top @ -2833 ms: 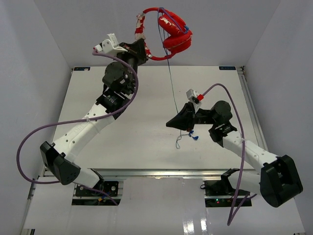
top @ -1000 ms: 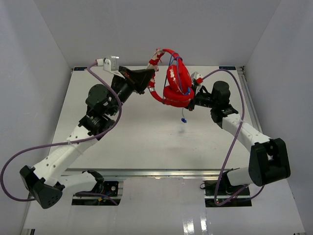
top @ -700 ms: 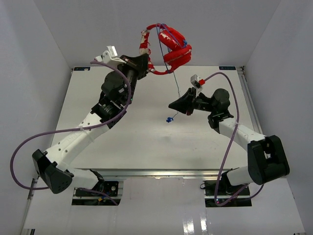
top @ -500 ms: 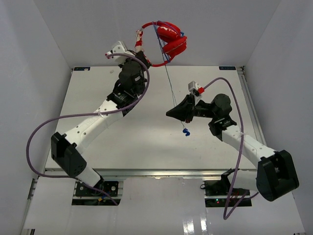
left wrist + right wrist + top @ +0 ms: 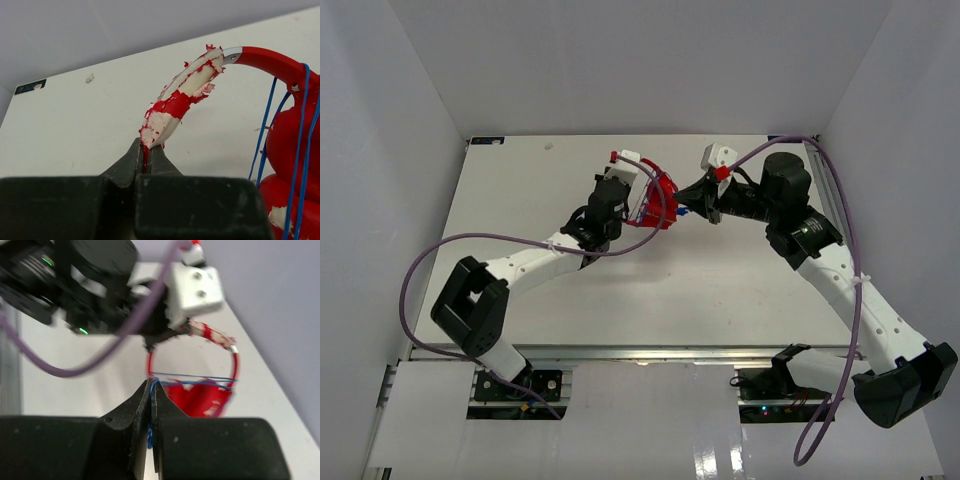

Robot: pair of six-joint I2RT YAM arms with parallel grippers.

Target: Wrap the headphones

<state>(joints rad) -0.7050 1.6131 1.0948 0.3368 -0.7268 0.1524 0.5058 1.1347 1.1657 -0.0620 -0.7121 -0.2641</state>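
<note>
- Down and inward since half a second ago: the headphones point(image 5: 655, 200), then swung high past the desk's point(image 5: 520, 210) far edge with the cable point(image 5: 192, 376) dangling, are now low over the back-middle of the desk. The right hand point(image 5: 682, 205), then well apart from them, is now just beside them.
- Left arm point(image 5: 530, 262) reaches in from the left, right arm point(image 5: 840, 288) from the right, and the headphones sit between the two hands.
- Left hand point(image 5: 147, 148) is clamped hard on the torn red-and-white padding of the headband point(image 5: 181, 97). The band arcs up and away from its tips, with the earcups point(image 5: 290, 150) hanging off to its right. Whether the cups touch the desk, I cannot tell.
- Right hand has its fingers pressed together, with the thin blue-looking cable pinched at the tips.
- Now the relation that matters: the headphones lie dead ahead of the right hand, the headband's loop facing it open-on. Cable strands already run side to side across that loop, just above the cups. The left hand grips the loop's far side.
- So the right hand has the free line and the nearer, clearer reach. My read is that the next lap is its job, carried round the band while the left holds steady.
- Plug: I cannot pick it out for certain.
</note>
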